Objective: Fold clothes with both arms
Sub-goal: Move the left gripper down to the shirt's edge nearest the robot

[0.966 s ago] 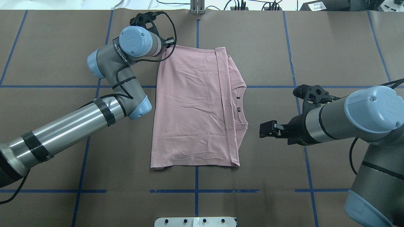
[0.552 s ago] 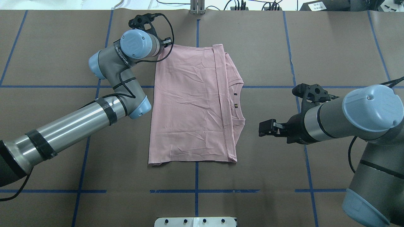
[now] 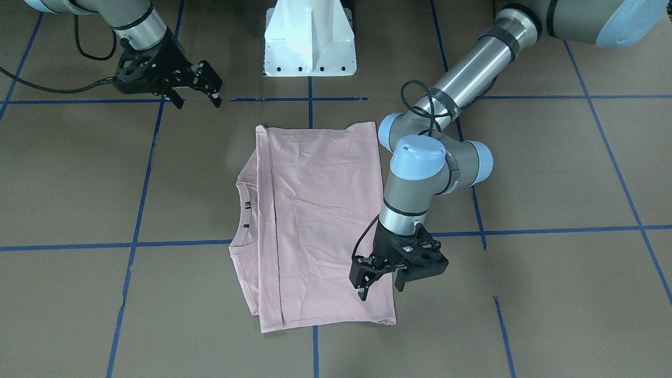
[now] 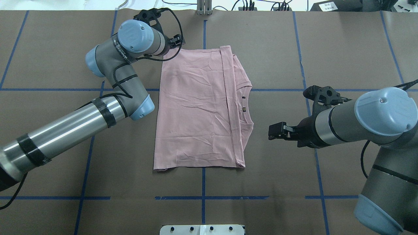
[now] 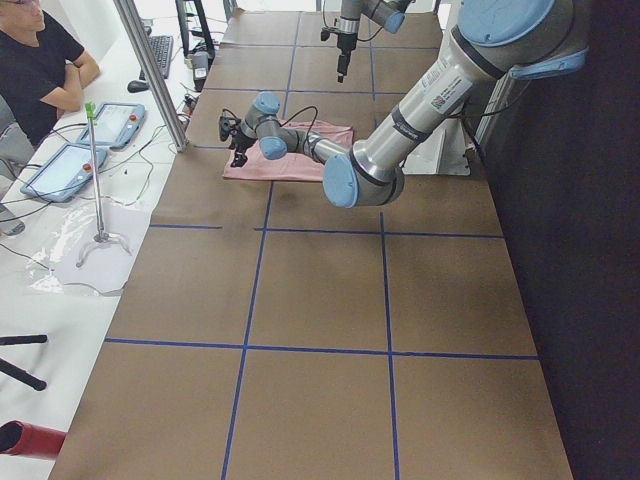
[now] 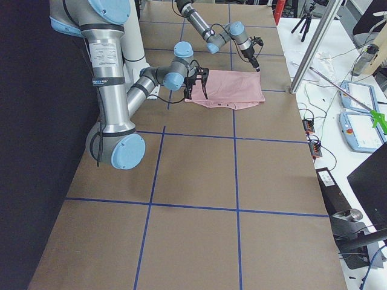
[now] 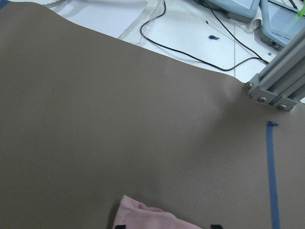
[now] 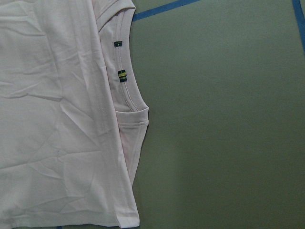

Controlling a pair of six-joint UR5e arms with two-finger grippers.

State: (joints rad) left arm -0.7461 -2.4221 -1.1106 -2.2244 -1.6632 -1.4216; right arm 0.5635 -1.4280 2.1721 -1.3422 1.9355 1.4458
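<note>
The pale pink T-shirt (image 4: 196, 111) lies flat at the table's middle, its sides folded in and its collar (image 4: 248, 107) toward my right arm. The dog print is hidden. It also shows in the front view (image 3: 315, 220) and the right wrist view (image 8: 57, 119). My left gripper (image 3: 380, 286) is open and empty, just above the shirt's far left corner (image 7: 147, 217); in the overhead view (image 4: 173, 40) the wrist mostly hides it. My right gripper (image 4: 273, 130) is open and empty, off the cloth beside the collar; it also shows in the front view (image 3: 197, 97).
The brown table cover carries blue tape lines (image 4: 203, 186). The white pedestal base (image 3: 310, 37) stands at the near edge. An aluminium post (image 7: 276, 90) rises at the far edge. An operator (image 5: 40, 60) sits by tablets beyond that edge.
The shirt slid a little toward my left arm and now lies still. My left gripper has opened over the corner. The right arm has barely moved.
</note>
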